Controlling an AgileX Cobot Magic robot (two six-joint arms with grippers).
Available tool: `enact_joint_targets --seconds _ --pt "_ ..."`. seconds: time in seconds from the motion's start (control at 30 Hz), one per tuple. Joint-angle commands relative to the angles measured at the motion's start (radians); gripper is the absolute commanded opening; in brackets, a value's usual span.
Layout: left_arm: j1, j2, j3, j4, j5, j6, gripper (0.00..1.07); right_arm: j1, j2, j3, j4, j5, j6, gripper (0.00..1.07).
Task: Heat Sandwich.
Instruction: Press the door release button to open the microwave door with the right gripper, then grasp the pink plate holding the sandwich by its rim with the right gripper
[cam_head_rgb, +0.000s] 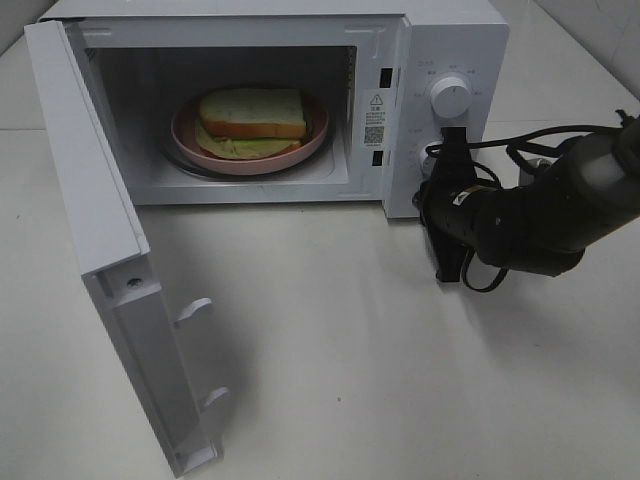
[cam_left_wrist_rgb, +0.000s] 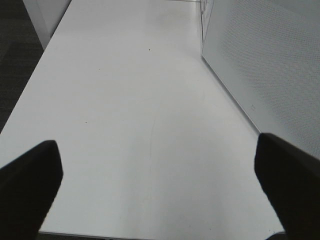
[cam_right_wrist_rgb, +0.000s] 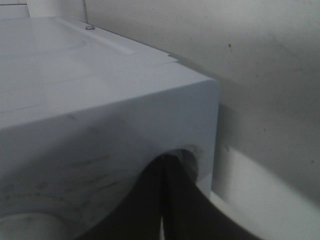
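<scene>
Nearest us stands the flat white plastic door (cam_head_rgb: 130, 290) of the white box-shaped microwave (cam_head_rgb: 450, 35). It is swung fully open towards the high camera, with its latch hooks facing the room. Inside the cavity lies the small sandwich (cam_head_rgb: 252, 112) of pale bread with a tan crust and a green leafy layer. It rests on a round pink plate (cam_head_rgb: 188, 135) in the middle of the cavity.

We judge that loading is done and that setting the lower dial is the step in hand, though heating cannot begin while the door stands wide. Closing it calls for a push on the door's outer face, following its arc until the hooks catch. The right claw is already at the lower round white dial (cam_head_rgb: 452, 98) on the control panel.

The black right arm (cam_head_rgb: 545, 215) reaches in from the side, low over the white table (cam_head_rgb: 350, 380), with its wrist rolled and level with the panel. The right claw (cam_right_wrist_rgb: 165, 172) is pressed fully together and holds nothing. Its tips are close against the microwave's front near a corner, but we cannot tell whether they touch it. The left claw (cam_left_wrist_rgb: 155, 185) is spread wide and empty. It hovers over bare table beside a pale perforated wall, out of the high camera's sight.
</scene>
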Motion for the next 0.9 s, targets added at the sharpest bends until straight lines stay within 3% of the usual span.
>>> enact_joint_targets --seconds 0.03,0.47,0.9 --pt "0.002 -0.016 0.002 -0.01 -0.014 -0.002 1.0 -0.009 -0.051 0.013 -0.031 -0.028 -0.025 0.0" --pt "0.002 -0.016 0.002 -0.01 -0.014 -0.002 1.0 -0.009 -0.168 0.087 -0.109 0.204 -0.083 0.0" --pt "0.002 -0.016 0.002 -0.01 -0.014 -0.002 1.0 -0.012 -0.341 0.096 -0.108 0.755 -0.386 0.05"
